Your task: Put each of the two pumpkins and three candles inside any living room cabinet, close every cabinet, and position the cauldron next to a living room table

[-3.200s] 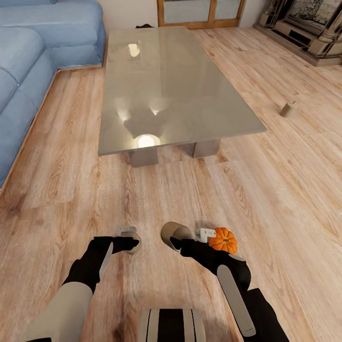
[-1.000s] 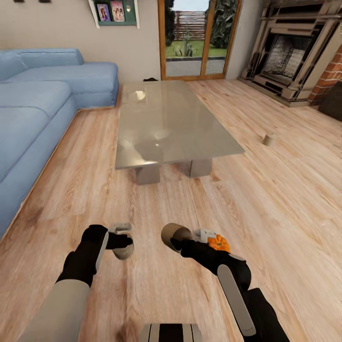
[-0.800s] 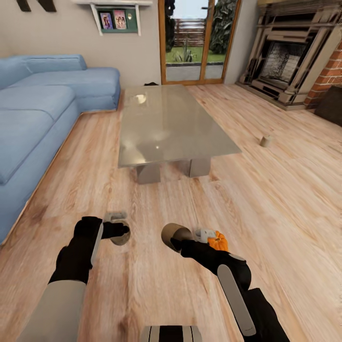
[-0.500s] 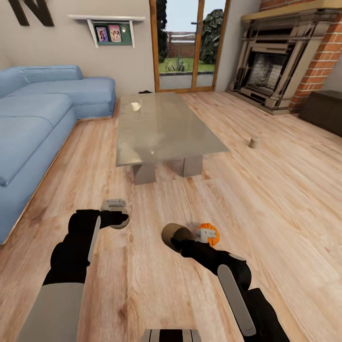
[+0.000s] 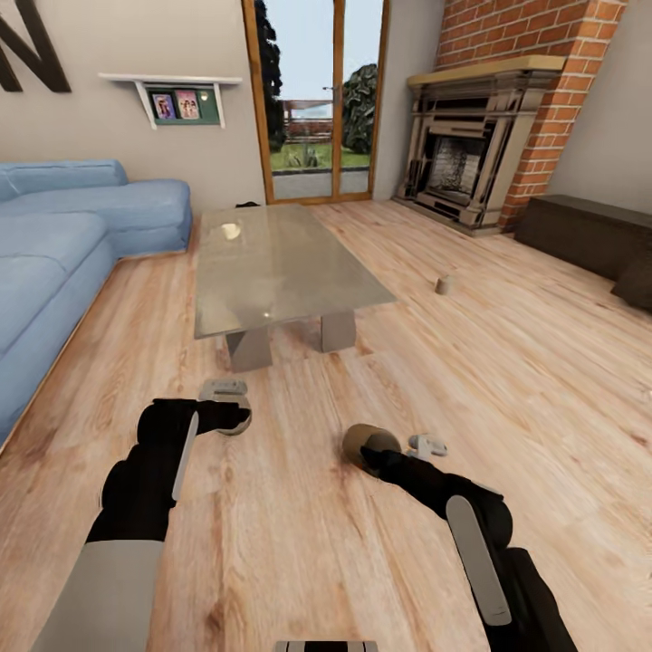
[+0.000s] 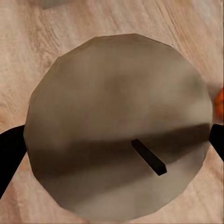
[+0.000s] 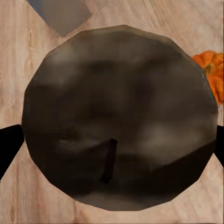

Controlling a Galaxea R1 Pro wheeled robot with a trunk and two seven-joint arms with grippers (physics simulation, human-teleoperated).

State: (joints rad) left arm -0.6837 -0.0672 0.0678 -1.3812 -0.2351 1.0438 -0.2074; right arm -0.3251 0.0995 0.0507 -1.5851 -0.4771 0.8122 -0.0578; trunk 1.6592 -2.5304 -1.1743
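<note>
Your left gripper (image 5: pixel 228 419) holds a beige candle (image 5: pixel 234 424) low over the plank floor (image 5: pixel 507 362); in the left wrist view the candle's (image 6: pixel 116 126) round top with its dark wick fills the gap between the two black fingers (image 6: pixel 9 151), which press against its sides. Your right gripper (image 5: pixel 369 450) grips a second candle (image 5: pixel 364 444) the same way, its darker wick end (image 7: pixel 119 116) facing the right wrist camera and the fingers (image 7: pixel 9 144) closed on both sides of it.

A pumpkin shows as an orange patch at the edge of the right wrist view (image 7: pixel 211 74), on the floor just beyond that candle; a sliver of orange (image 6: pixel 219 102) also sits at the edge of the left wrist view.

Ahead of you stands the glass coffee table (image 5: pixel 272 263), with the blue sofa (image 5: pixel 63 235) to its left. A third candle (image 5: pixel 444 284) lies on the floor to the right of the table, well apart from both grippers. A low dark cabinet (image 5: pixel 580 231) sits along the right wall beside the brick fireplace (image 5: pixel 462 163).
</note>
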